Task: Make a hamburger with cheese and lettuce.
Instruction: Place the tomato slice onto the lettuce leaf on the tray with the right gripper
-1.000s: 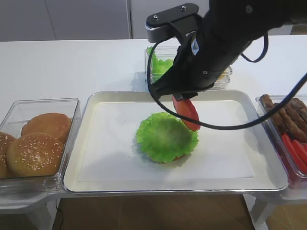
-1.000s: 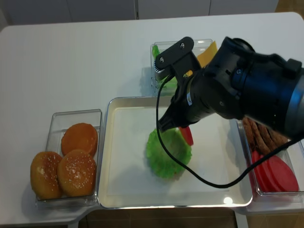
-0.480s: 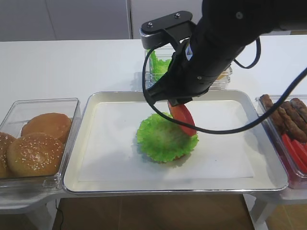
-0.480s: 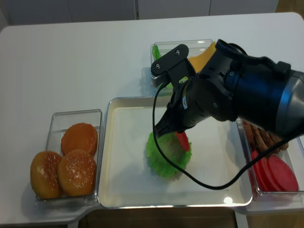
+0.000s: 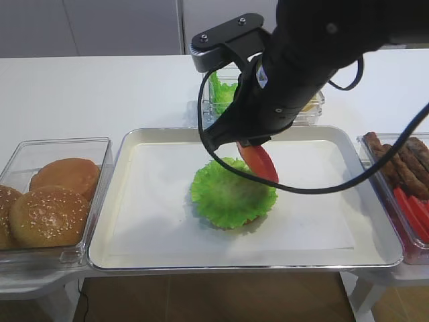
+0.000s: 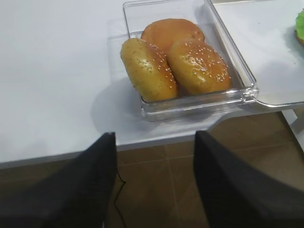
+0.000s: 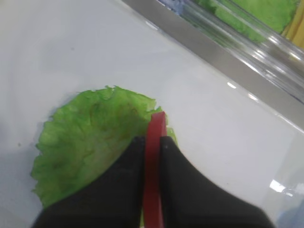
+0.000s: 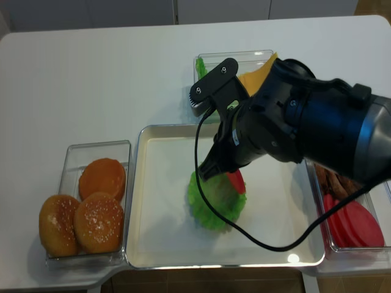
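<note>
The right gripper (image 7: 153, 156) has its jaws clamped on a thin red round slice (image 5: 259, 162), probably tomato, which stands on its edge between them. Just under the jaws lies the hamburger (image 5: 232, 192), so far a low stack topped by the bright-green frilly lettuce leaf (image 7: 92, 142), on the silver metal tray (image 5: 167, 251). The pale-yellow flat cheese slices (image 8: 255, 75) wait in a clear plastic box behind the jaws. The step in hand seems to be laying the red slice on the lettuce. The next move probably calls for lowering and tilting the slice flat over the leaf centre before letting go. The left gripper (image 6: 154, 183) hangs with its jaws apart over the worktop edge, the sesame-seeded brown buns (image 6: 178, 61) ahead of it.
</note>
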`<action>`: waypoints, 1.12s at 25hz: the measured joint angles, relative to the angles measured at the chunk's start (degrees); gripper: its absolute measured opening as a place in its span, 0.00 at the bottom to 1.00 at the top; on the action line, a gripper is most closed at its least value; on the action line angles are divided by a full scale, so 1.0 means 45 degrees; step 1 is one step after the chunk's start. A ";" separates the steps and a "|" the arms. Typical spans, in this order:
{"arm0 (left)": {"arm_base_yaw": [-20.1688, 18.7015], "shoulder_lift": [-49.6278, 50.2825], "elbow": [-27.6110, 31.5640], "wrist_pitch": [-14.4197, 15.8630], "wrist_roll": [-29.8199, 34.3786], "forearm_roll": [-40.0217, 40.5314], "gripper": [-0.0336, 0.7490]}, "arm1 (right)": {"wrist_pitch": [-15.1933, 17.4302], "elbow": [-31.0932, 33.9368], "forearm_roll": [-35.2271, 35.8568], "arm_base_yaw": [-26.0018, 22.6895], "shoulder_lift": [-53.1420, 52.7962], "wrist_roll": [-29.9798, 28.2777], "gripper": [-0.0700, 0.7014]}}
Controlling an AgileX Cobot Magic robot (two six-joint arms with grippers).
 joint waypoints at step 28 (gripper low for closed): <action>0.0000 0.0000 0.0000 0.0000 0.0000 0.0000 0.54 | -0.0049 0.0000 0.0406 0.0000 0.0120 0.0251 0.16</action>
